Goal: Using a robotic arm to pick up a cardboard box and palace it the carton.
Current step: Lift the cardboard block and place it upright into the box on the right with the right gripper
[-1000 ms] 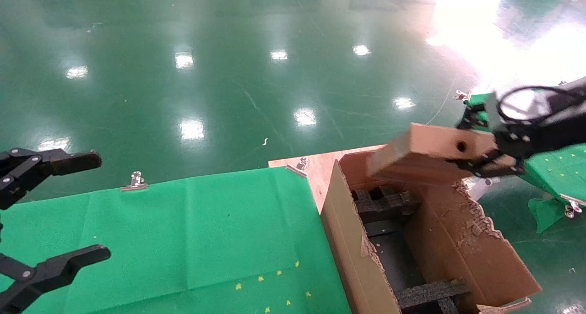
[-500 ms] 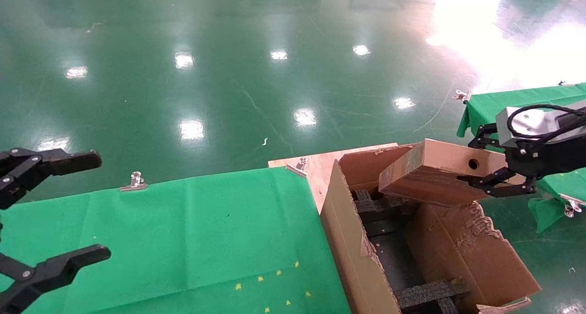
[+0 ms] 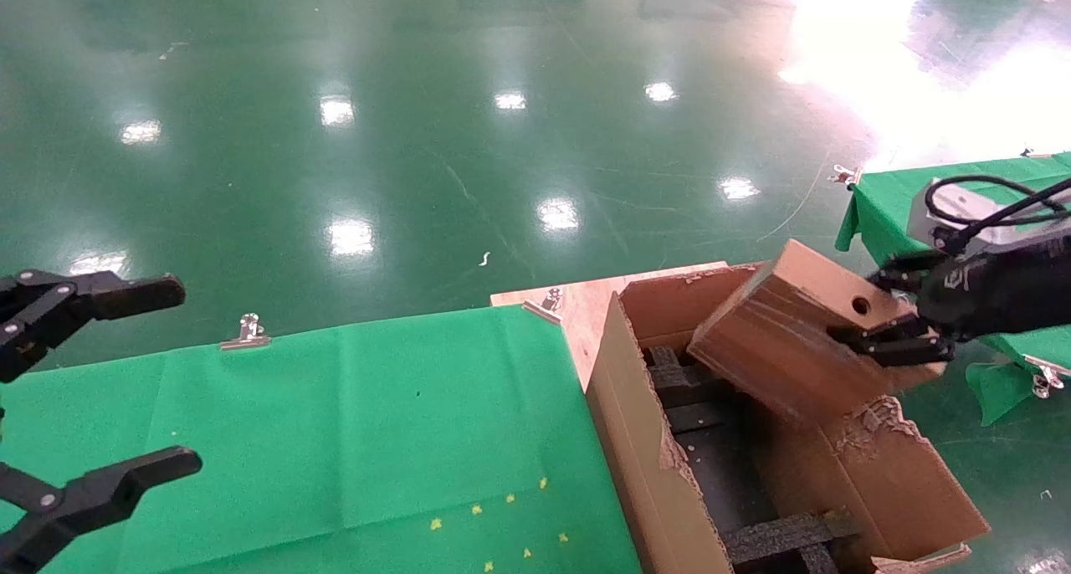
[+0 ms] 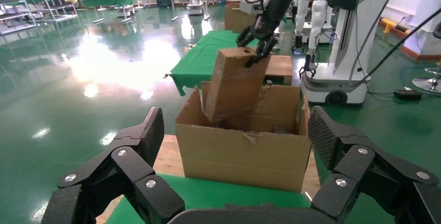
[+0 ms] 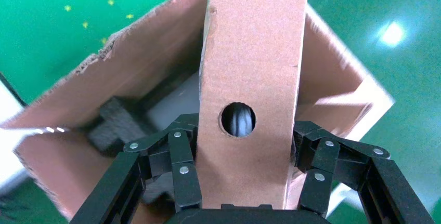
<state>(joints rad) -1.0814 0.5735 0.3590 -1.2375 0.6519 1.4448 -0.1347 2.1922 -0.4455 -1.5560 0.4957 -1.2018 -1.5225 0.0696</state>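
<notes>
My right gripper (image 3: 899, 323) is shut on the small brown cardboard box (image 3: 795, 335) with a round hole in its face. The box is tilted, its far end dipping into the open top of the large carton (image 3: 636, 440) with ragged flaps and black foam inserts (image 3: 778, 536). In the right wrist view the fingers (image 5: 179, 167) clamp both sides of the box (image 5: 252, 68) above the carton (image 5: 145, 52). The left wrist view shows the box (image 4: 234, 83) held by the right arm's gripper (image 4: 255, 44) over the carton (image 4: 242, 154). My left gripper (image 3: 100, 390) is open and empty at the far left.
A green cloth (image 3: 335, 423) covers the table left of the carton, held by metal clips (image 3: 247, 331). A second green-covered table (image 3: 1021, 306) stands to the right. The shiny green floor (image 3: 418, 139) lies beyond. Other robots (image 4: 343, 31) stand in the background.
My right gripper has tipped the cardboard box from nearly level to a steep tilt and lowered its far end into the carton. The left arm has not moved.
</notes>
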